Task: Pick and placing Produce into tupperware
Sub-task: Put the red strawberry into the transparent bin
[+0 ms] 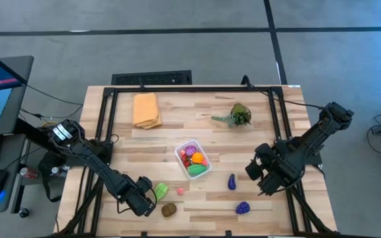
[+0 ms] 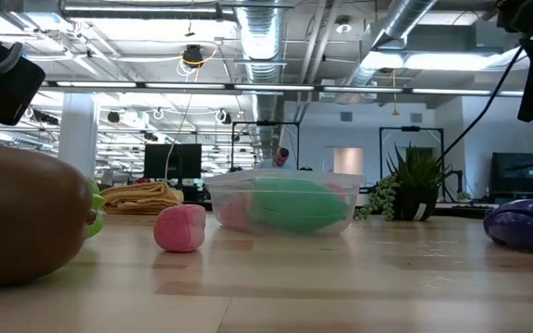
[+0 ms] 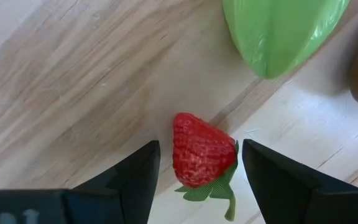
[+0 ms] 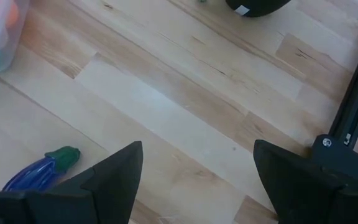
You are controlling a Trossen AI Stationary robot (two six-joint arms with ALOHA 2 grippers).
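Produce is lying partly in the tupperware (image 1: 181, 151), near the middle of the table (image 1: 263, 125), and partly loose toward the near edge: a strawberry (image 3: 199, 151), a green piece (image 1: 160, 191), a pink piece (image 1: 179, 190) and a brown piece (image 1: 169, 209) near the near-left corner, with a blue eggplant (image 1: 231, 182) and a purple cluster (image 1: 243, 207) toward the near-right. The left end effector (image 3: 199, 180) is hanging right over the strawberry, its fingers standing apart on either side of the fruit and not visibly touching it, so nothing is being gripped. The right end effector (image 4: 197, 180) is waiting wide open above bare wood near the right edge, the eggplant just beside it. The strawberry looks like a light, hard, glossy toy, probably a little slippery; I would be taking it across its broad red body, clear of the thin green leaf cap, which seems too flimsy to pinch. Its tapered shape may be letting it squirt out under an off-centre squeeze. The tupperware looks light enough to slide if bumped.
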